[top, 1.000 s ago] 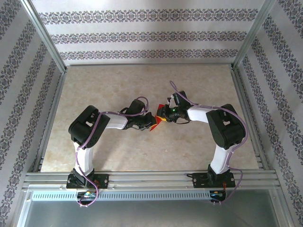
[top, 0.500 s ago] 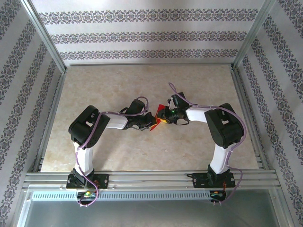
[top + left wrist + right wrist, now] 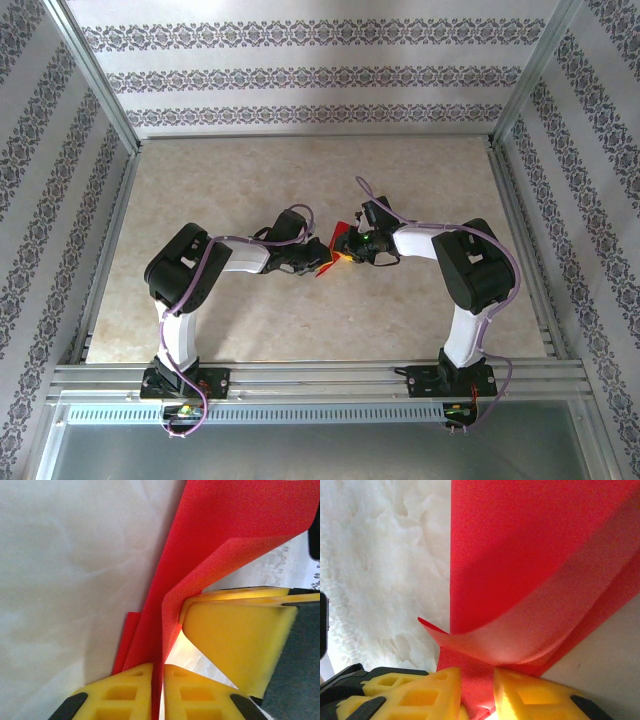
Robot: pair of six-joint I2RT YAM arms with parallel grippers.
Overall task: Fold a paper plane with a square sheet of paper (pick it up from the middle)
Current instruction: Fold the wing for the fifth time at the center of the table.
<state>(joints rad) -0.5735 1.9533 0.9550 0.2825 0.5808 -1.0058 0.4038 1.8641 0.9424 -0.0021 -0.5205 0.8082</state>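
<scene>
The square sheet of paper (image 3: 338, 247) is bright red, creased and folded into several layers, standing up between both grippers at mid-table. In the left wrist view the paper (image 3: 225, 525) runs edge-on down into my left gripper (image 3: 159, 692), whose yellow fingers are shut on it, with a sliver of light on the right side. A yellow finger (image 3: 235, 645) of the right gripper presses in beside the fold. In the right wrist view a curled flap of the paper (image 3: 520, 545) rises above my right gripper (image 3: 477, 692), which is partly open, and a red fold fills the gap.
The marble-patterned tabletop (image 3: 300, 180) stretches behind the grippers. Patterned walls and aluminium frame posts (image 3: 110, 110) close in three sides. A metal rail (image 3: 320, 375) runs along the near edge by the arm bases.
The right gripper has crept slightly left toward the left gripper and its jaws have narrowed a little. The left jaws have eased a touch. The paper stays between them.
</scene>
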